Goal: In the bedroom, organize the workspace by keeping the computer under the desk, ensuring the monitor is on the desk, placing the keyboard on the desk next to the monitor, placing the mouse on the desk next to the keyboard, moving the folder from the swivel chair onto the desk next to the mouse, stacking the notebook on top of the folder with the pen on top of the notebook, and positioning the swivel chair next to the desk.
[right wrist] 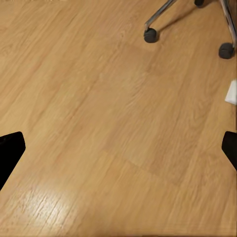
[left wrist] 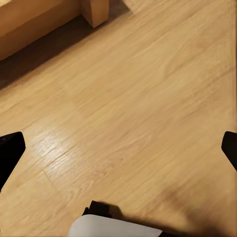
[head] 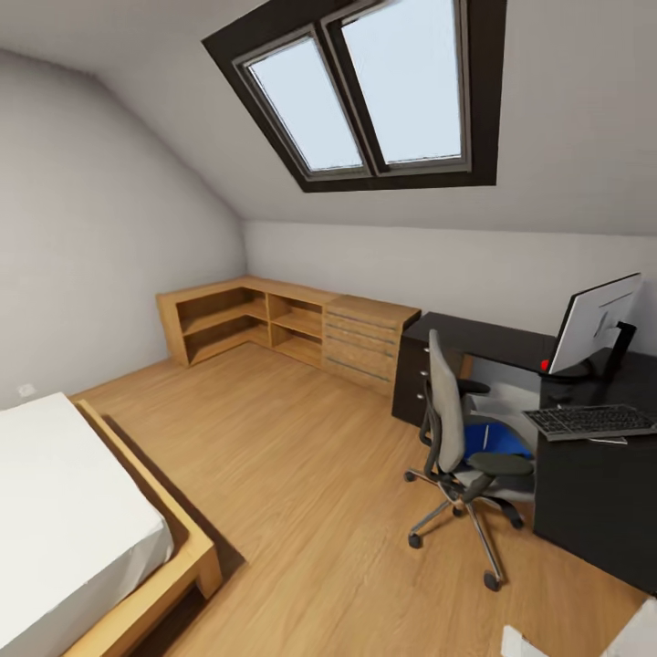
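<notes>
The black-topped bench [head: 474,339] is standing along the far and right walls, and the monitor [head: 595,324] is sitting on it with its back turned this way. The keyboard [head: 591,421] is lying on the bench just in front of the monitor, near the edge. The swivel chair [head: 456,438] is standing on the wooden floor [head: 301,474] in the bench's corner opening, its back facing the room, and the blue folder [head: 488,443] is resting on its seat. A small red thing is showing at the monitor's foot; what it is cannot be told.

A low wooden shelf unit [head: 274,328] with drawers is running along the far wall, touching the bench's left end. A bed [head: 82,538] with a white mattress and wooden frame is occupying the near left. A skylight [head: 365,91] is set in the sloped ceiling.

The left fingers [left wrist: 118,148] are hanging wide apart over bare floor, holding nothing, with the bed frame's leg [left wrist: 96,11] ahead. The right fingers [right wrist: 118,148] are likewise spread wide and empty over the floor, with the chair's chrome legs and casters [right wrist: 150,34] ahead of them.
</notes>
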